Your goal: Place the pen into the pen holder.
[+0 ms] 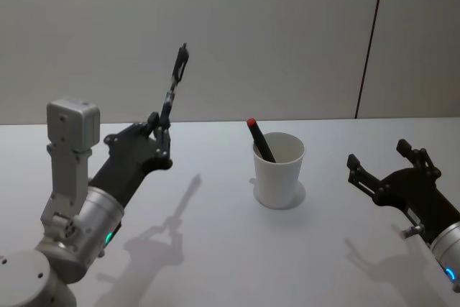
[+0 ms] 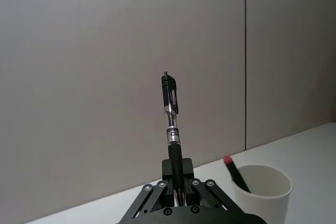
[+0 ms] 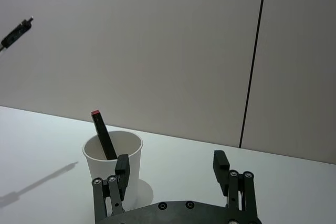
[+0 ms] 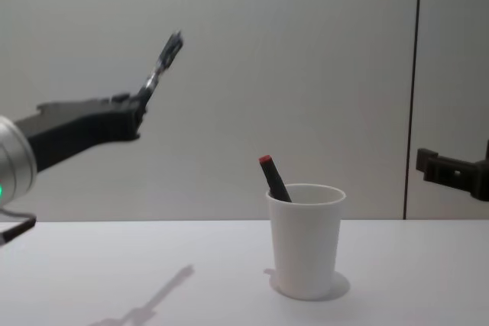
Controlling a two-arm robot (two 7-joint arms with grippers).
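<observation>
A black pen [image 1: 172, 88] is raised above the table, tilted, with my left gripper [image 1: 159, 126] shut on its lower end. In the left wrist view the pen [image 2: 171, 124] stands up from between the fingers. The pen holder [image 1: 279, 174], a white paper cup, stands upright at the table's middle, to the right of and lower than the held pen. A second black pen with a red end [image 1: 260, 140] leans inside the cup. My right gripper [image 1: 379, 154] hovers open to the right of the cup, holding nothing; from its wrist the cup [image 3: 105, 166] lies just past its fingers.
The white table [image 1: 215, 249] is bare around the cup. A plain grey wall with a dark vertical seam [image 1: 370, 41] stands behind the table's far edge.
</observation>
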